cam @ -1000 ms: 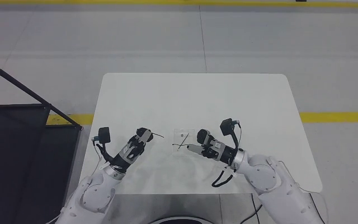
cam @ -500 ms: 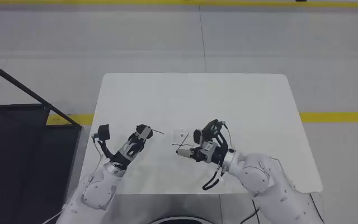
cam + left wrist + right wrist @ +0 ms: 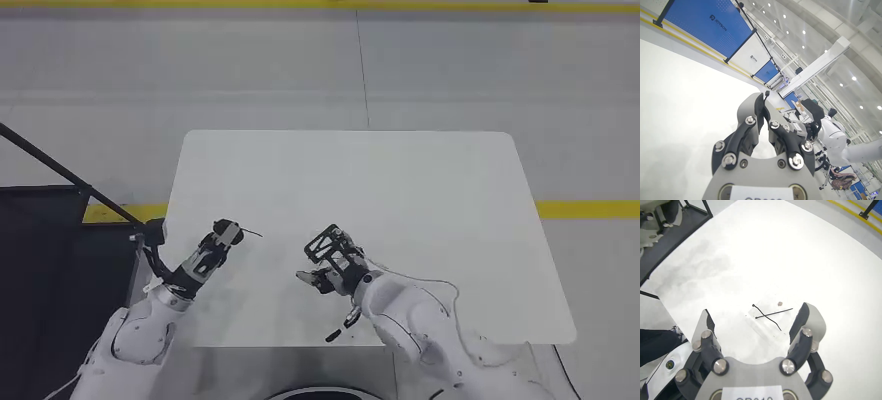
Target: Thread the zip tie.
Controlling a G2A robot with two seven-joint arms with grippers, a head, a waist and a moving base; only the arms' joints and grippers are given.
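Left wrist view: 1 zip tie is clamped by the left gripper; right wrist view: the right gripper is held, jaws parted, over 2 crossed ties, perhaps on film.

My left pincer is matt grey metal with ribbed black pads, its thin black zip tie plastic.
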